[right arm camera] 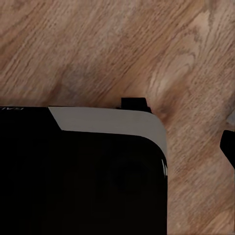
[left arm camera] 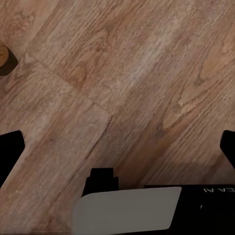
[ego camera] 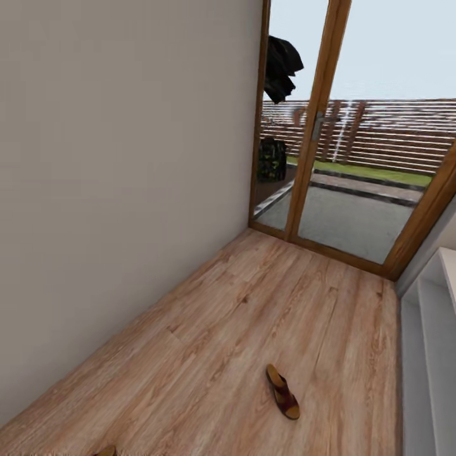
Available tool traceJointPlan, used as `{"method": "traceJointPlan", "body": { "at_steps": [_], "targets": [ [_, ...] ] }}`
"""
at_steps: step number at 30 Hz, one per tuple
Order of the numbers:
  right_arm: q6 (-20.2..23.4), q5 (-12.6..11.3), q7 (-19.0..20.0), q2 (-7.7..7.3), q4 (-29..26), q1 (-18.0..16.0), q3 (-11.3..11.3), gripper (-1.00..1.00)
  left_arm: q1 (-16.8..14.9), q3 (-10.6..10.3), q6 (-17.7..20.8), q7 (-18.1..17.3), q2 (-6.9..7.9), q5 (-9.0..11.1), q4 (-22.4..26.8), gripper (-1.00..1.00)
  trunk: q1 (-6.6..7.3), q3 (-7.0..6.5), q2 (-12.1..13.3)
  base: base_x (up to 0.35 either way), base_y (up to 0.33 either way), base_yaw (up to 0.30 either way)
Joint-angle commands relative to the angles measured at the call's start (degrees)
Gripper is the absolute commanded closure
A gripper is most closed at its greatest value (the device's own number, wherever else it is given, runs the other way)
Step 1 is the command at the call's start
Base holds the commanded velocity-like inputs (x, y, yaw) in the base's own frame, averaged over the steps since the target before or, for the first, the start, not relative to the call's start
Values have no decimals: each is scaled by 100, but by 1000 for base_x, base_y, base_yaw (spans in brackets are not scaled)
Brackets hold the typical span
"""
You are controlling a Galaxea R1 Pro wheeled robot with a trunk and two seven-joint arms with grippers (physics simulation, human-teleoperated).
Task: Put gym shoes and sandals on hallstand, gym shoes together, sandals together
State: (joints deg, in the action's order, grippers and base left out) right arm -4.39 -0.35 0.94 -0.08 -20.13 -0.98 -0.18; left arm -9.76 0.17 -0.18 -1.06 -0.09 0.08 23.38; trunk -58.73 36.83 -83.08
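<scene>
One dark reddish-brown sandal [ego camera: 282, 392] lies on the corridor floor [ego camera: 253, 304] in the head view, toe pointing toward me. The tan tip of another sandal [ego camera: 105, 451] peeks in at that view's lower edge, and a bit of a sandal [left arm camera: 5, 58] shows in the left wrist view. The gym shoes are out of view. The white hallstand [ego camera: 430, 329] runs along the right edge. My left gripper [left arm camera: 117, 147] hangs open over bare planks, its fingers far apart. In the right wrist view one dark finger [right arm camera: 228, 147] stands at the picture's edge, spread wide over the floor.
A plain beige wall [ego camera: 126, 190] bounds the corridor on the left. A wood-framed glass door [ego camera: 316, 126] closes the far end, with a garden behind it. My own grey and black base [right arm camera: 98, 166] sits below both wrist cameras.
</scene>
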Motion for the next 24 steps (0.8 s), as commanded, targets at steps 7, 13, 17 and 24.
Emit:
{"method": "traceJointPlan", "body": {
  "at_steps": [7,13,17,24],
  "targets": [
    [0,1,-4,1,0,-2,0,-100,0,5,0,1,0,1,-6,-100,0,30,0,63,0,254],
    [0,3,-3,1,0,1,0,-100,0,8,0,1,0,1,-9,-100,0,55,0,242,-29,254],
    [0,3,-5,0,0,-1,0,-100,0,9,0,1,0,1,-9,-100,0,70,0,288,-82,201],
    [0,0,-5,0,0,0,0,-100,0,8,0,1,0,1,-9,-100,0,76,0,159,-31,47]
  ]
}}
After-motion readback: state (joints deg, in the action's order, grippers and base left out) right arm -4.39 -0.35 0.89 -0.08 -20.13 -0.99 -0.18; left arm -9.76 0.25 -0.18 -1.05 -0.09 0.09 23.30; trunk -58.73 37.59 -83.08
